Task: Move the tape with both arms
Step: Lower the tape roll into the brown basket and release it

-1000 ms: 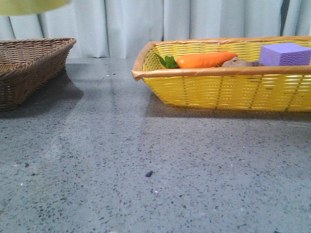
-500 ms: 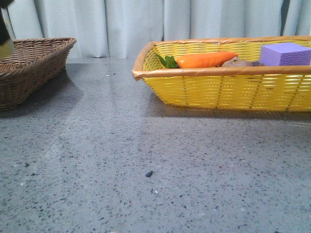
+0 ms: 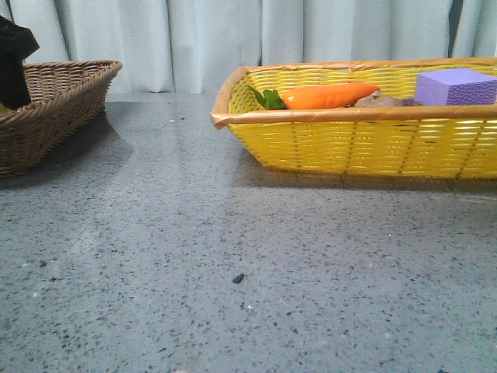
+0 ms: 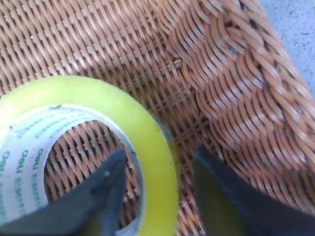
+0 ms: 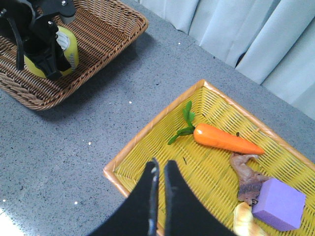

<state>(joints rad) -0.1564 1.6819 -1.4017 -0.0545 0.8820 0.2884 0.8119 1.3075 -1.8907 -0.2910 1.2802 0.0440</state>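
Observation:
The tape [image 4: 98, 91], a yellow roll with a white core and green lettering, lies in the brown wicker basket [image 4: 236, 73]. My left gripper [image 4: 157, 155] straddles the roll's wall, one finger inside the core and one outside. The outer finger [image 4: 216, 191] stands apart from the roll, so the jaws are open. In the right wrist view the left arm [image 5: 37, 34] hangs over the brown basket [image 5: 108, 29] with the tape [image 5: 69, 49] under it. My right gripper [image 5: 160, 164] is shut and empty, high above the yellow basket's near corner. The front view shows only the left arm [image 3: 12, 62].
The yellow basket [image 3: 349, 116] at the right holds an orange carrot [image 3: 326, 95], a purple foam block [image 3: 457, 87] and other items. The brown basket [image 3: 54, 101] stands at the left. Grey speckled table lies between them.
The tape, seen at the top left a second ago, has come down into the brown basket. The black left arm now shows above the basket's edge.

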